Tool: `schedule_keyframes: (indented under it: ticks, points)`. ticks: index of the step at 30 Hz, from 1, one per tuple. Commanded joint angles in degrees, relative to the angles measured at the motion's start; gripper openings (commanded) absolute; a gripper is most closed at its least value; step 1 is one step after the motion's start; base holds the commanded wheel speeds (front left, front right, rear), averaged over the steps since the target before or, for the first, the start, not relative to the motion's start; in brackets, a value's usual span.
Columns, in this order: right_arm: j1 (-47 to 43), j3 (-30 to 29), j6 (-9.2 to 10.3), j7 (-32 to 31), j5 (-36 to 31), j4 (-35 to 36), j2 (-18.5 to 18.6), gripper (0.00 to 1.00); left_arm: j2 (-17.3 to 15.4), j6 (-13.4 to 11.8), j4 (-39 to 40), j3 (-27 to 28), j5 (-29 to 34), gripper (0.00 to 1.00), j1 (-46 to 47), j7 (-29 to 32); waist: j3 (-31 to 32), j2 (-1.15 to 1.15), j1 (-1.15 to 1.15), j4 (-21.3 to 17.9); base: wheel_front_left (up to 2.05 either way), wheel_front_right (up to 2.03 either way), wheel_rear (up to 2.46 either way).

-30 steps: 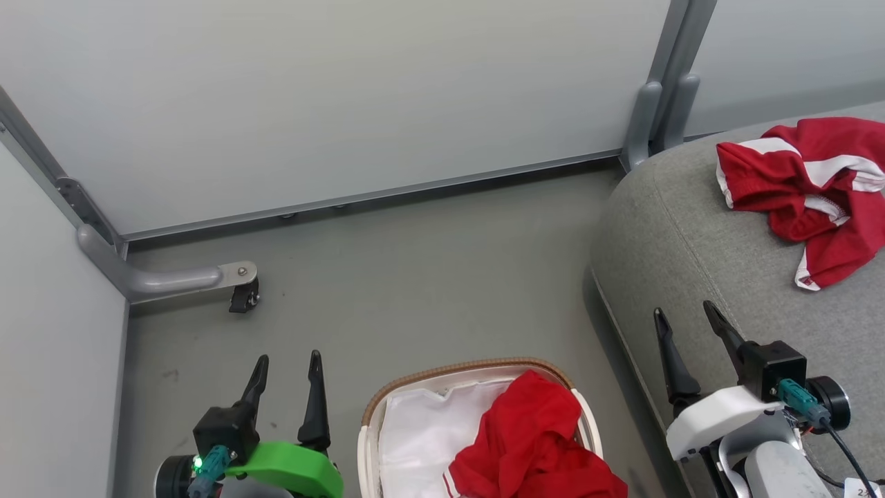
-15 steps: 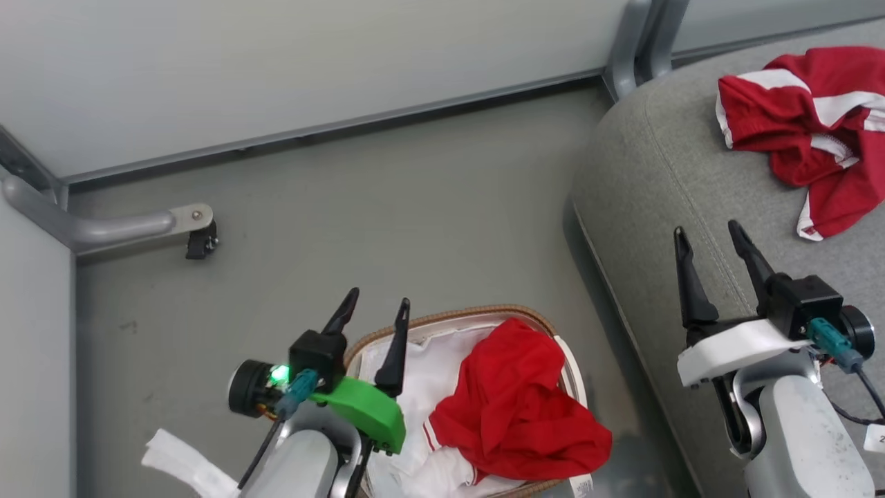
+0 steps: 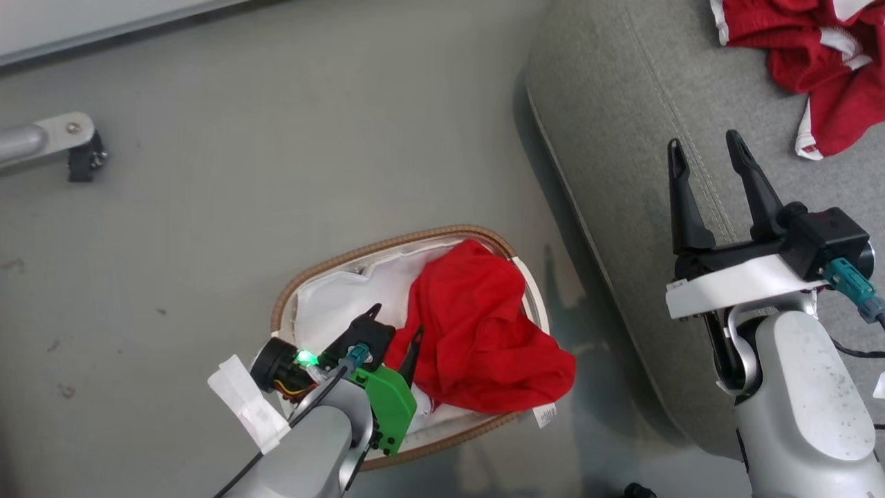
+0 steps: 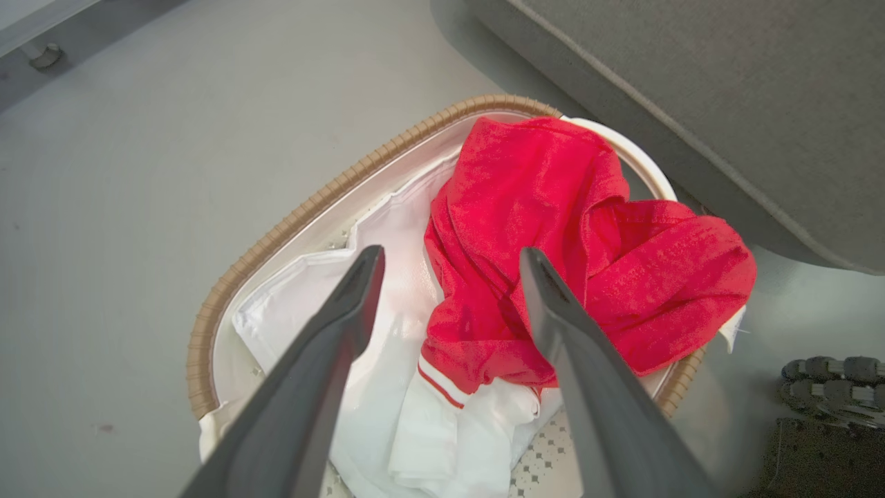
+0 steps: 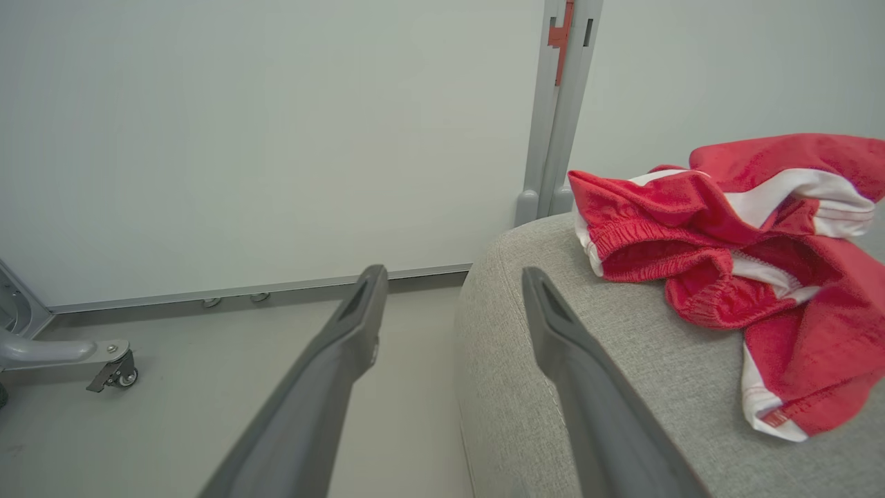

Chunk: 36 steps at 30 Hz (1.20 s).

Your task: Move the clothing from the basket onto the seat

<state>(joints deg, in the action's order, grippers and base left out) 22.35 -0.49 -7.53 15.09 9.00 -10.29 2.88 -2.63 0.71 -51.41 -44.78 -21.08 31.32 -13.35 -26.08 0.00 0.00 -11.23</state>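
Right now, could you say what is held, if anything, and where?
Nothing: left gripper open over the garment in the basket, right gripper open by the sofa.

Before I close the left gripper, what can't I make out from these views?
- Head view: top and right edges cut off the striped garment on the sofa.
- Head view: the left arm hides the basket's near rim.
- Left wrist view: the red garment and white liner cover whatever lies beneath.
- Whether the left gripper touches the cloth: depth unclear.

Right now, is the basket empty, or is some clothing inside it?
Not empty. One crumpled red garment lies in the basket on the white liner, partly draped over the edge nearest the sofa.
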Motion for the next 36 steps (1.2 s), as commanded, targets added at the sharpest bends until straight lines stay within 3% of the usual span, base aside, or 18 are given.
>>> schedule_keyframes:
  ticks: [1, 14, 24, 29, 30, 32, 34, 36]
  points:
    - [1.11, 0.72, 0.08, 0.12, 0.80, 0.66, 0.01, 1.00, -0.46, -0.50, -1.89, -0.32, -0.26, 1.00, 1.81, 0.22, -8.12, 0.00, 0.00, -6.55, 0.00, 0.00, 0.00]
    - [5.69, 6.05, 0.08, 0.12, 4.46, 3.99, -0.02, 1.00, -0.69, -2.63, -16.77, -2.10, -0.67, 1.00, 9.78, 0.87, -18.33, 0.00, 0.00, -12.53, 0.00, 0.00, 0.00]
    - [6.92, 9.61, 0.08, 0.12, 6.08, 7.03, 0.03, 1.00, -2.21, -3.93, -20.70, -0.97, -2.17, 1.00, 13.86, 2.29, -23.00, 0.00, 0.00, -15.59, 0.00, 0.00, 0.00]
    - [7.07, 10.49, 0.08, 0.12, 5.80, 6.83, 0.02, 1.00, -2.98, -3.07, -21.44, -0.29, -3.32, 0.98, 14.41, 3.82, -23.84, 0.00, 0.00, -16.51, 0.00, 0.00, 0.00]
    - [7.11, 10.64, 0.08, 0.12, 5.57, 6.66, 0.02, 1.00, -3.05, -2.79, -21.58, -0.13, -3.68, 0.65, 14.36, 4.16, -23.89, 0.00, 0.00, -16.63, 0.00, 0.00, 0.00]
    - [7.13, 10.75, 0.08, 0.12, 5.85, 6.46, 0.04, 1.00, -3.20, -2.56, -21.78, -0.15, -4.05, 0.24, 14.18, 4.86, -23.88, 0.00, 0.00, -16.78, 0.00, 0.00, 0.00]
    - [7.13, 10.81, 0.08, 0.12, 6.03, 6.32, 0.03, 1.00, -3.30, -2.33, -21.90, -0.33, -4.23, 0.00, 13.85, 5.07, -23.77, 0.00, 0.00, -16.82, 0.00, 0.00, 0.00]
    - [7.10, 10.77, 0.08, 0.12, 6.03, 6.18, 0.03, 1.00, -3.26, -2.18, -21.97, -0.46, -4.30, 0.00, 13.48, 5.11, -23.56, 0.00, 0.00, -16.75, 0.00, 0.00, 0.00]
